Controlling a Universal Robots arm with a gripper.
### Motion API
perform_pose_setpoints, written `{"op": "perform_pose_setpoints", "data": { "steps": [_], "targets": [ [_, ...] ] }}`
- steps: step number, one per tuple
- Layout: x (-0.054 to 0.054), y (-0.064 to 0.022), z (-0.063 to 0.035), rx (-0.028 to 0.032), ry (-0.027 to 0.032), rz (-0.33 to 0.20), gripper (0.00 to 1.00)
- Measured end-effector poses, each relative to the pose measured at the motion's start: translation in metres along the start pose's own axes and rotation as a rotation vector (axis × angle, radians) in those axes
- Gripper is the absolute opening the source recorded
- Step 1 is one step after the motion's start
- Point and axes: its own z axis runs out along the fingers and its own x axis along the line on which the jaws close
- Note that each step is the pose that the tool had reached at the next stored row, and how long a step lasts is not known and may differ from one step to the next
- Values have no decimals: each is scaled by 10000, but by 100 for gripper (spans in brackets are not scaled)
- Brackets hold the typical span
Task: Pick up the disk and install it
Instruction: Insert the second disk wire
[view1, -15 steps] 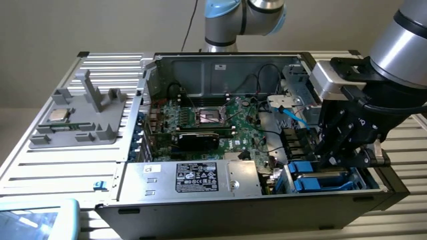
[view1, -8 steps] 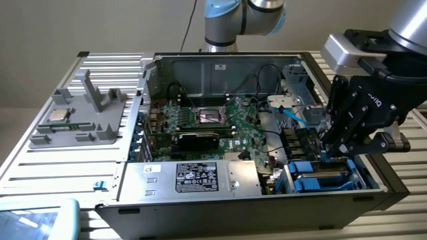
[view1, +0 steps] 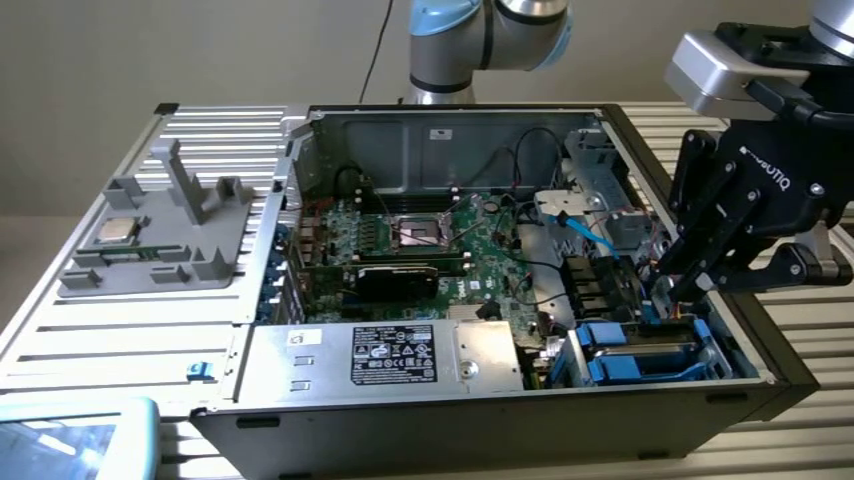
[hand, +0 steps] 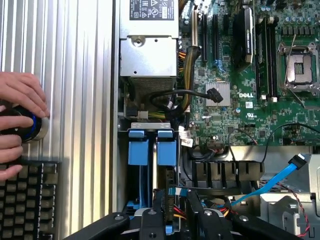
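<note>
Starting on the exterior view's left, I'm looking over the grey holder (view1: 160, 235) with 1 small square chip (view1: 118, 230) sitting on it, well apart from me. Moving across, I'm passing the open computer case (view1: 267, 400), the silver power supply (view1: 400, 355) along its near wall and the green motherboard (view1: 441, 240) behind that. Now I'm arriving at the drive bay (view1: 641, 355) in the near corner on the exterior view's right, and my gripper (view1: 677, 292) is hanging just above it. In the wrist view I'm seeing 2 blue carrier tabs (hand: 138, 151) side by side in that bay. My fingers (hand: 159, 202) are standing partly closed with nothing caught between them. I'm seeing only cables and metal there, so I'm not gripping the disk.
</note>
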Motion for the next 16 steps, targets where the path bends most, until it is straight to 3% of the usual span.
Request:
{"op": "perform_pose_setpoints", "data": {
  "steps": [14, 16],
  "targets": [
    [0, 0, -2, 0, 3, -10, 31],
    [0, 0, -2, -1, 3, -11, 22]
  ]
}}
